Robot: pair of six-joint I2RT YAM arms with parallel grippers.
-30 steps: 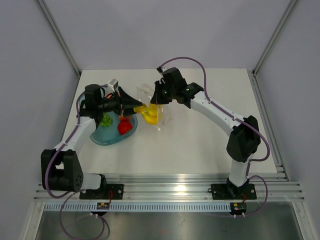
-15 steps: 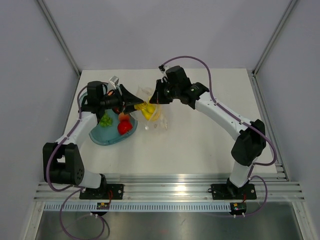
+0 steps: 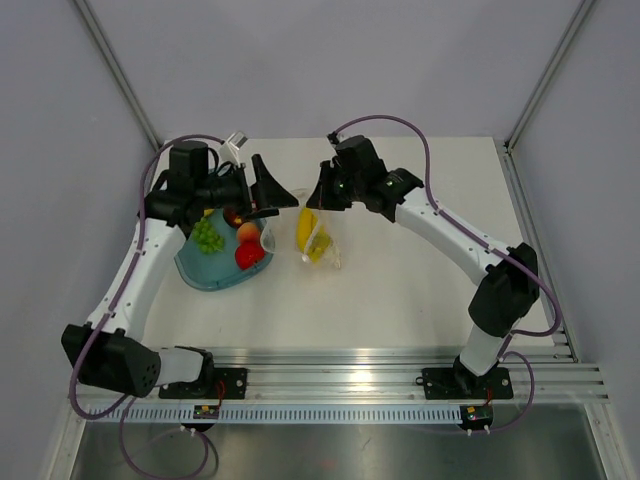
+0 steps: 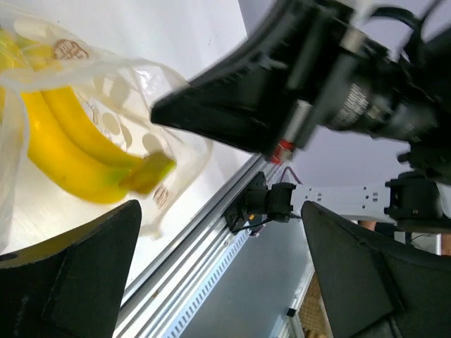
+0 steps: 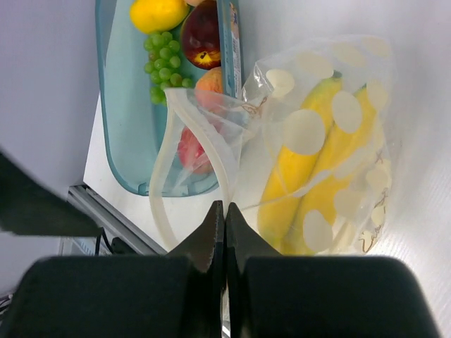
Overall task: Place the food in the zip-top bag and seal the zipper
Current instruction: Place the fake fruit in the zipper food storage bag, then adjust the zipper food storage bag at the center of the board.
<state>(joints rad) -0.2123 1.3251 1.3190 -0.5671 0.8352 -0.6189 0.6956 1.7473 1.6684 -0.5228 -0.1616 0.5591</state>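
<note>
Where bag (image 5: 356, 70) holds bananas (image 5: 296, 186), teal tray (image 5: 130, 113) beside

The zip-top bag (image 5: 282, 105) is thin clear plastic, super glossy and crinkly with pale printed dots, and the banana bunch (image 5: 317, 183) inside looks like smooth yellow plastic with a soft sheen. The tray (image 5: 127, 105) is smooth translucent teal plastic. The desk (image 3: 400, 280) is matt white, edged by a brushed aluminium rail (image 3: 350, 362).

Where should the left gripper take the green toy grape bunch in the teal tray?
Probably across its narrow width, straight down from above: the green grape bunch lies flat, elongated, in the teal plastic tray, whose raised rim blocks sideways approaches.
</note>
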